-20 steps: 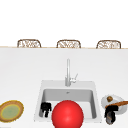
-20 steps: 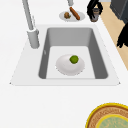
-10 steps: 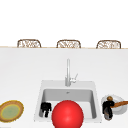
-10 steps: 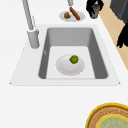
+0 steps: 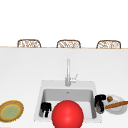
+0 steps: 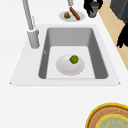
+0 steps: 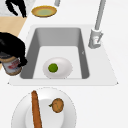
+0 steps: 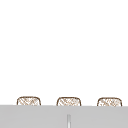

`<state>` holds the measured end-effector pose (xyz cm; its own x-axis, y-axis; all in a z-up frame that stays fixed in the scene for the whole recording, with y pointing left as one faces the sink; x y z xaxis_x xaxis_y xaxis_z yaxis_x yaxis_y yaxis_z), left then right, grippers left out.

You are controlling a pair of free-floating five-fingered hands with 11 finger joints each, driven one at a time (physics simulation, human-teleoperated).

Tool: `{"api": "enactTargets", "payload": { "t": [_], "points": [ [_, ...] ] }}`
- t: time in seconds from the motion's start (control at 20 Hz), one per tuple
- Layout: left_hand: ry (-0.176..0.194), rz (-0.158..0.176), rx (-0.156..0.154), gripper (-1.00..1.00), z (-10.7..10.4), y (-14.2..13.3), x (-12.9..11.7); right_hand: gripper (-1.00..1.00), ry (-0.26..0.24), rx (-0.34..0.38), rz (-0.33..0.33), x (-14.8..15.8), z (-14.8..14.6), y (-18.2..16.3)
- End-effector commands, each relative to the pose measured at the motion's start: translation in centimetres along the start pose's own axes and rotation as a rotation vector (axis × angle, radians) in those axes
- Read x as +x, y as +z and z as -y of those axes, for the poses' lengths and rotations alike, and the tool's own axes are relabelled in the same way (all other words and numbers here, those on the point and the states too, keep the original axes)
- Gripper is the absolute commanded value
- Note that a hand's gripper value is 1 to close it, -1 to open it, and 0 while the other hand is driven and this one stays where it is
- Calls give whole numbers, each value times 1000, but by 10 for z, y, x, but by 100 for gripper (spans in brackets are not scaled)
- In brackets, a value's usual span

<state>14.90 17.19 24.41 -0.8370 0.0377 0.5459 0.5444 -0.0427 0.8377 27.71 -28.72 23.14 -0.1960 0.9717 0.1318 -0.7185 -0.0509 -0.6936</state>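
1. At the sink's (image 5: 40, 100) right rim, the right hand (image 5: 100, 99) is wrapped round a small jar (image 5: 100, 108); its fingers curl over the jar's top and sides, and the jar's lower part hangs out below them.
2. From the right side view, the same hand (image 7: 12, 48) covers the jar's (image 7: 12, 66) upper half, one finger reaching down its side toward the sink, while the labelled body shows beneath, over the counter just outside the basin's near edge.
3. Left of the sink's centre, the left hand (image 5: 45, 108) hangs with its fingers pointing down, loosely relaxed and holding nothing.
4. Inside the basin lies a white bowl (image 6: 67, 67) with a green lime (image 6: 74, 59) in it, well apart from both hands.
5. Just right of the sink, beside the jar, a white plate (image 7: 67, 115) carries a long brown sausage (image 7: 36, 110) and a small brown nut-like item (image 7: 58, 105).
6. Left of the sink sits a yellow-rimmed plate (image 5: 11, 110).
7. Behind the basin rises the faucet (image 5: 68, 72).
8. Low in front of the sink, a red ball (image 5: 67, 114) hides part of the basin.
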Motion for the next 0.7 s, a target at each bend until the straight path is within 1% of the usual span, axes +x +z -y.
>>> {"api": "enactTargets", "payload": {
  "t": [0.0, 0.25, 0.4, 0.5, 0.65],
  "points": [
    [0, 0, 0, 0, 0, 0, 0, 100, -17, -22, 21, 27, 15, -8],
    [0, 0, 0, 0, 0, 0, 0, 100, -37, -14, 41, 59, 30, -23],
    [0, 0, 0, 0, 0, 0, 0, 100, -55, -20, 63, 74, 37, -34],
    [0, 0, 0, 0, 0, 0, 0, 100, -56, -9, 94, 82, 38, -37],
    [0, 0, 0, 0, 0, 0, 0, 100, -74, -23, 112, 99, 45, -47]
  ]
}}
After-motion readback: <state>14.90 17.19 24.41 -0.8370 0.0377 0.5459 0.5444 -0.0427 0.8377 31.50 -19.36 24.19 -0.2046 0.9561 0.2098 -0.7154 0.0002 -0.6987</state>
